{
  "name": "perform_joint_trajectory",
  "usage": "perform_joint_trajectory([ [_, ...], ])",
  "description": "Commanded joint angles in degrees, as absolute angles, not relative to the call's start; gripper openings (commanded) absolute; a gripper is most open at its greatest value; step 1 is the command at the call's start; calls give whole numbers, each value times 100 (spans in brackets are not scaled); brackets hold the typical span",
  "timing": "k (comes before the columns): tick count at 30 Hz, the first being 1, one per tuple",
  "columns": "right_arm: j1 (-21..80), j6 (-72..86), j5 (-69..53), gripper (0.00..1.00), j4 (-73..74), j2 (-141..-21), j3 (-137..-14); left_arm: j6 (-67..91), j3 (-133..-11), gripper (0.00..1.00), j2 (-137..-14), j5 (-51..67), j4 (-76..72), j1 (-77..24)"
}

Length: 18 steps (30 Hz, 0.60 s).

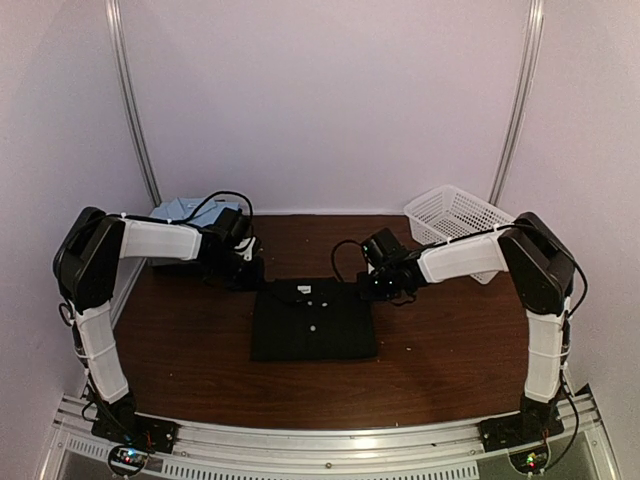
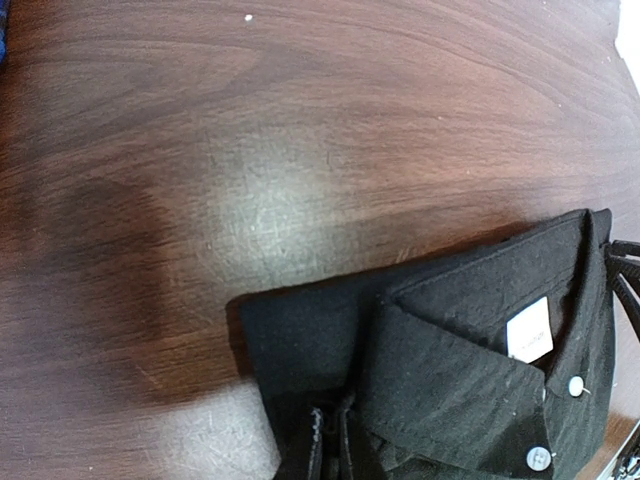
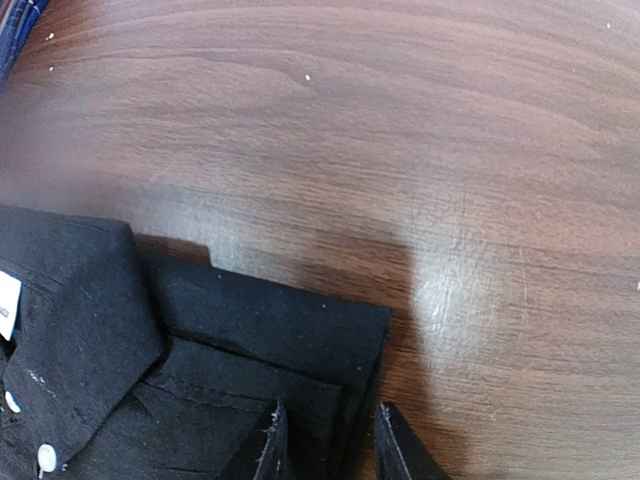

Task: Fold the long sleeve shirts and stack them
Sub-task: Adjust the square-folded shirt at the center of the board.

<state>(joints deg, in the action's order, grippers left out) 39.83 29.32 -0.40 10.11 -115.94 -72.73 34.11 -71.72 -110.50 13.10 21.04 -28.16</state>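
Note:
A folded black long sleeve shirt (image 1: 313, 322) lies flat at the middle of the table, collar toward the back wall. My left gripper (image 1: 258, 280) is at its back left corner. In the left wrist view the fingers (image 2: 335, 440) are pressed together on a pinch of the black fabric (image 2: 450, 370) beside the collar. My right gripper (image 1: 372, 290) is at the back right corner. Its fingers (image 3: 328, 440) straddle the stacked edge layers of the shirt (image 3: 250, 330) and press on them. A light blue shirt (image 1: 180, 210) sits at the back left behind the left arm.
A white mesh basket (image 1: 455, 215) stands at the back right, close to the right arm's elbow. Bare brown tabletop (image 1: 200, 350) surrounds the black shirt. Walls close in on three sides.

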Motion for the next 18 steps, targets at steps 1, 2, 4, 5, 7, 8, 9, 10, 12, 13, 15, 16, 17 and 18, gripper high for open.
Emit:
perform_joint_trajectory([
  [1, 4085, 2789, 297, 30, 1218, -11548, -7531, 3349, -7286, 8, -11106, 1416, 1908, -2812],
  [2, 4101, 2767, 340, 30, 1247, -11561, -7565, 3349, -7286, 8, -11110, 1424, 1909, -2812],
  [4, 4121, 2746, 364, 30, 1275, -11579, -7615, 3348, -7286, 8, -11115, 1442, 1898, -2812],
  [5, 4129, 2743, 361, 30, 1289, -11590, -7630, 3349, -7286, 8, -11122, 1443, 1894, -2812],
  [7, 4130, 2742, 360, 29, 1315, -11625, -7661, 3349, -7294, 8, -11126, 1448, 1898, -2812],
  [8, 4135, 2742, 347, 29, 1308, -11635, -7664, 3344, -7295, 8, -11132, 1450, 1895, -2817],
  [9, 4137, 2748, 356, 29, 1314, -11644, -7664, 3348, -7295, 8, -11135, 1460, 1895, -2820],
  [10, 4139, 2749, 354, 29, 1308, -11652, -7664, 3349, -7294, 8, -11140, 1461, 1892, -2821],
  [12, 4131, 2750, 360, 29, 1308, -11675, -7672, 3340, -7304, 8, -11146, 1467, 1898, -2821],
  [13, 4138, 2751, 360, 28, 1317, -11679, -7673, 3340, -7304, 8, -11155, 1475, 1894, -2821],
  [15, 4134, 2751, 398, 28, 1339, -11691, -7673, 3339, -7304, 7, -11154, 1483, 1891, -2821],
  [16, 4132, 2751, 444, 28, 1363, -11701, -7673, 3340, -7299, 7, -11153, 1493, 1895, -2821],
  [17, 4134, 2759, 482, 28, 1379, -11704, -7679, 3340, -7295, 8, -11154, 1497, 1890, -2821],
  [18, 4138, 2753, 510, 28, 1394, -11714, -7677, 3340, -7295, 8, -11160, 1501, 1892, -2821],
])
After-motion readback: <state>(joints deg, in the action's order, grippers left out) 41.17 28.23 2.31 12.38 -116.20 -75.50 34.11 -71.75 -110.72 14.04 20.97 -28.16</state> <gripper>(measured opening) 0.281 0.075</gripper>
